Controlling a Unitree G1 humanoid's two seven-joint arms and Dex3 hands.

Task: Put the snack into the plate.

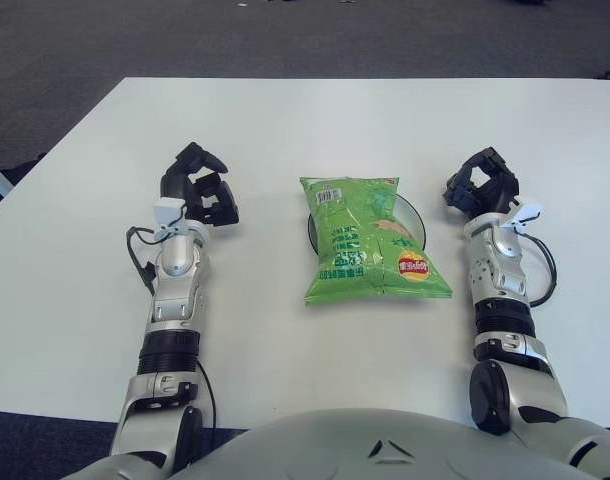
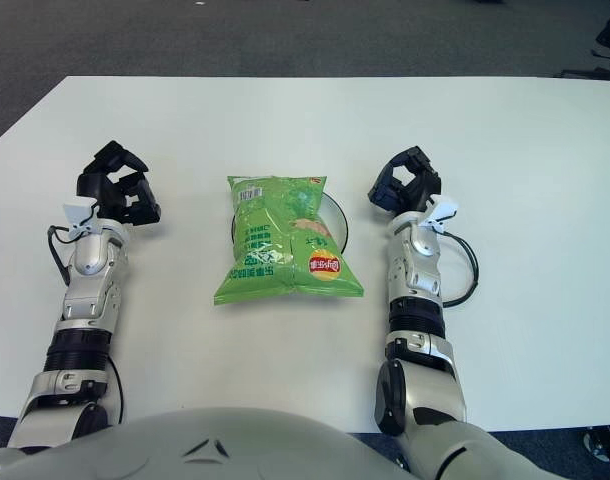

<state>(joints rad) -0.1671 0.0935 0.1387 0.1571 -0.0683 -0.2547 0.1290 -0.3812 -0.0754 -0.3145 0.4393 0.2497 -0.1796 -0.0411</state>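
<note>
Snack: my green snack bag (image 1: pixel 370 250) lies flat across the plate (image 1: pixel 413 214), hiding most of it.
Left hand: my left hand (image 1: pixel 197 187), left of the bag, fingers curled, holding nothing.
Right hand: my right hand (image 1: pixel 482 182), right of the plate, curled and empty.
Table: both eye views show the white table (image 2: pixel 545 150) running past their right edge.

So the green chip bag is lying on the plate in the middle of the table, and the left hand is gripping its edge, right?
Not quite. The green chip bag does lie on the plate, but the left hand is not gripping it; the left eye view shows it well to the bag's left, with bare table between them. The right hand shows to the bag's right.
</note>
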